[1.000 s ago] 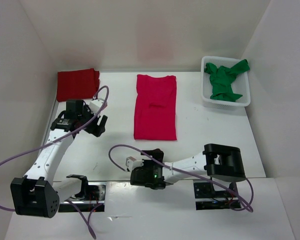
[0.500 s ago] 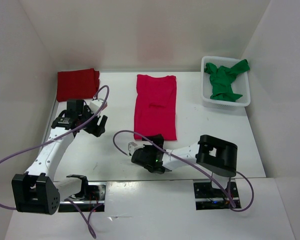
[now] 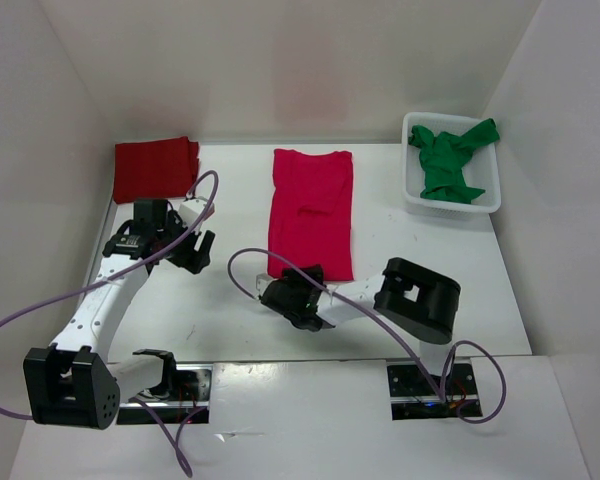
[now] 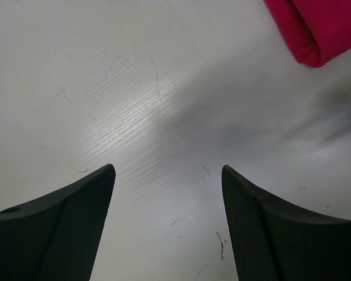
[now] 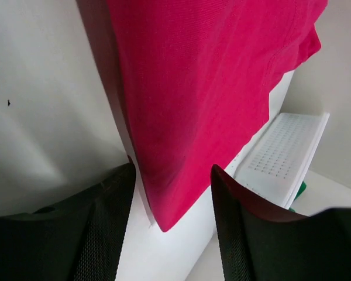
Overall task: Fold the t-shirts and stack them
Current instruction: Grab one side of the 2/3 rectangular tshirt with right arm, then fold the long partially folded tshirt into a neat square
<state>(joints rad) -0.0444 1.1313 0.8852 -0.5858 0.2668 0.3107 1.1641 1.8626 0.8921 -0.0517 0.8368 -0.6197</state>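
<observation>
A crimson t-shirt (image 3: 312,215) lies folded lengthwise, flat in the middle of the table. My right gripper (image 3: 285,283) is at its near edge, by the near right corner. In the right wrist view that corner (image 5: 210,76) hangs between the jaws of the right gripper (image 5: 172,170), which stand apart without pinching it. A dark red t-shirt (image 3: 155,170) lies folded at the back left. The green t-shirt (image 3: 452,160) is crumpled in the white basket (image 3: 412,195). My left gripper (image 3: 202,250) is open over bare table (image 4: 167,170), left of the crimson shirt's edge (image 4: 322,26).
The perforated basket (image 5: 284,152) stands at the back right, beyond the crimson shirt. White walls close in the table on three sides. Purple cables loop from both arms over the near part of the table.
My right arm has reached forward to the crimson shirt's near edge, by the near right corner, and its jaws have narrowed around that corner. The left arm has stayed where it was.
</observation>
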